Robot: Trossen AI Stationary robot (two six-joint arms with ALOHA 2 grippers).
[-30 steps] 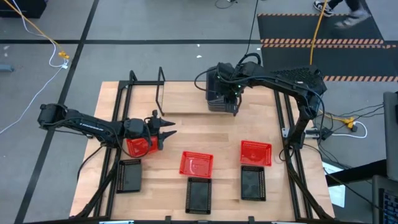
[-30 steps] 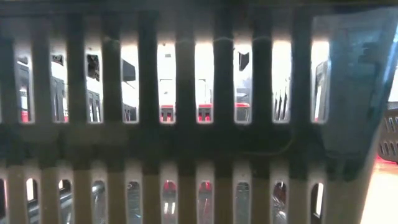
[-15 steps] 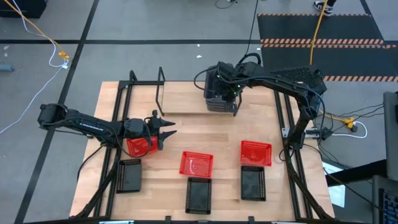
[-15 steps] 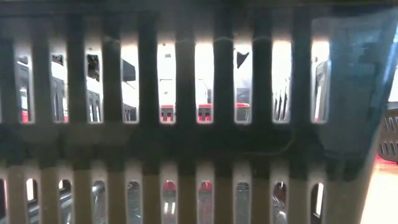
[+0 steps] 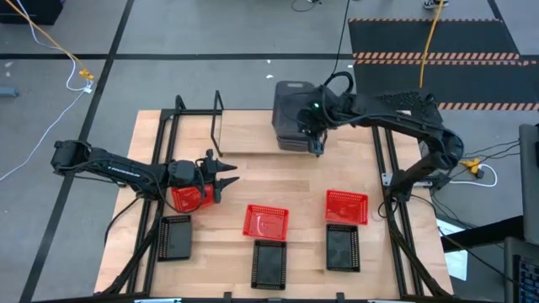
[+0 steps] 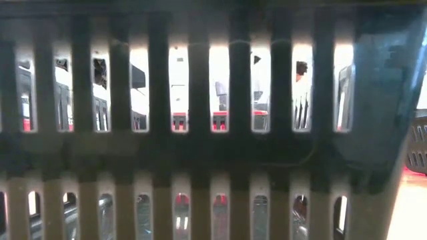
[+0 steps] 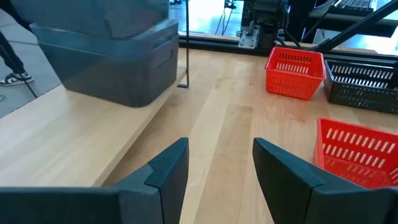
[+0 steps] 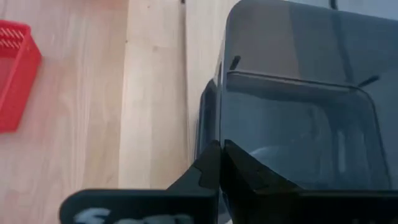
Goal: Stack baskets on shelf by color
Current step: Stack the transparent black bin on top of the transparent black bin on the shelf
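At the table's far middle, grey baskets stand stacked; my right gripper is shut on the upper one, which is raised over the lower one. The wooden shelf with black wire legs stands under the grey baskets. My left gripper hangs open at the left, just past a red basket, with nothing between its fingers. Two more red baskets and three black baskets rest on their bottoms nearer the front. My right gripper pinches the upper grey basket's side wall at its rim, one finger inside and one outside. The fingers come from above, pointing down. The basket hangs raised above the lower grey basket; whether it is quite clear of it I cannot tell.
A black basket's slotted wall stands right in front of the low camera and blocks that view. Black frame rails run along both sides of the table. Bare wood lies in the middle of the table, between the grey stack and the red baskets.
My right gripper has shut on the upper grey basket's wall and gone up and a little toward the far edge, raising that basket off the stack. The lower grey basket stays in place.
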